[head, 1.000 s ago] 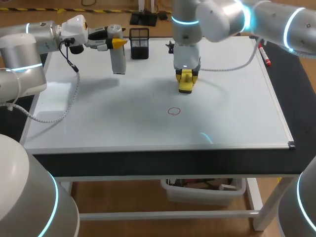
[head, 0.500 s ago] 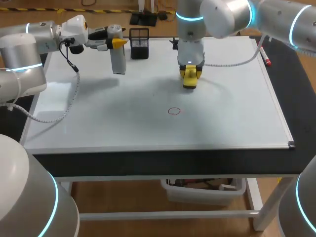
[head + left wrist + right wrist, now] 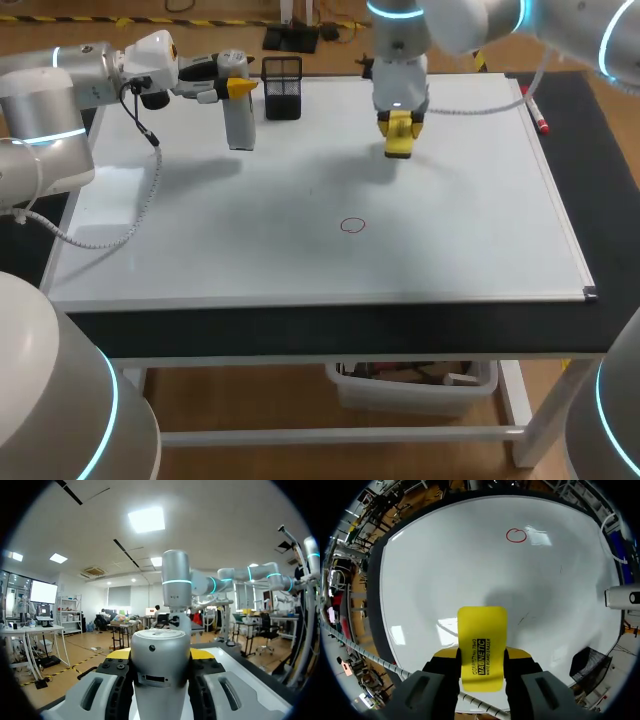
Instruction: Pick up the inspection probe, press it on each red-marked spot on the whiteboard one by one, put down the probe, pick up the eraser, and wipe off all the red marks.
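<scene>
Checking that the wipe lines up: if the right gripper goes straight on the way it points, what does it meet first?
The yellow eraser in the right gripper would likely land on bare whiteboard; the red circle lies off that line.

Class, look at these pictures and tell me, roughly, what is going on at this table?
Two robot arms are at a whiteboard. The left gripper is shut on the grey probe, held over the board's far left. The right gripper is shut on the yellow eraser, over the far side, apparently off the surface. One red circle shows near the middle, not yet wiped.
</scene>
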`<action>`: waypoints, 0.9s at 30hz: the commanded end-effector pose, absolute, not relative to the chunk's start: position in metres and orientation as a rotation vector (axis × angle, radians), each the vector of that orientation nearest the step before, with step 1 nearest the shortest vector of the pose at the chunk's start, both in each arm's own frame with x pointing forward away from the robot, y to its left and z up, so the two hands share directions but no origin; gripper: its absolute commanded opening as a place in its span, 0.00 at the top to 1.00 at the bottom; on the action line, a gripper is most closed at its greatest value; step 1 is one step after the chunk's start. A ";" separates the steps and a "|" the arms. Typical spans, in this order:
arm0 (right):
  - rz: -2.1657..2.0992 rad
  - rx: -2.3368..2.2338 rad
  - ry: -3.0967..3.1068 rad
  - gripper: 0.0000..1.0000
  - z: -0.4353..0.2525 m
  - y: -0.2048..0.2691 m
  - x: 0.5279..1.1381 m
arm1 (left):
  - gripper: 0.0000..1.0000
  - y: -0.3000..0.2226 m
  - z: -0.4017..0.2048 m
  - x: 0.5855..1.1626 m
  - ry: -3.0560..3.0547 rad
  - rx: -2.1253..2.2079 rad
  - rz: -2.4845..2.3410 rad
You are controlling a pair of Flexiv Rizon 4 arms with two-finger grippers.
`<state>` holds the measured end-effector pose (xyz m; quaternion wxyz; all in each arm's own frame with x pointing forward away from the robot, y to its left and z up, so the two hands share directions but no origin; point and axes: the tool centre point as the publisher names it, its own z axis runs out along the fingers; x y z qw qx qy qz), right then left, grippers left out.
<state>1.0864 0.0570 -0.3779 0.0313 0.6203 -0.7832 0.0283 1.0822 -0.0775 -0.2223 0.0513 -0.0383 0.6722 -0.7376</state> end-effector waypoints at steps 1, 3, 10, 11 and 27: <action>0.086 1.871 -2.445 1.00 -0.371 0.035 1.092 | 1.00 -0.078 -0.221 1.081 2.045 -0.119 -2.240; 0.078 1.828 -2.484 1.00 -0.370 0.023 1.094 | 1.00 -0.078 -0.221 1.081 2.045 -0.119 -2.240; 0.069 1.707 -2.592 1.00 -0.364 -0.009 1.095 | 1.00 -0.078 -0.221 1.081 2.045 -0.119 -2.240; 0.071 1.690 -2.601 1.00 -0.364 -0.013 1.094 | 1.00 -0.078 -0.221 1.081 2.045 -0.119 -2.240; 0.043 1.507 -2.710 1.00 -0.368 -0.055 1.089 | 1.00 -0.078 -0.221 1.081 2.045 -0.119 -2.240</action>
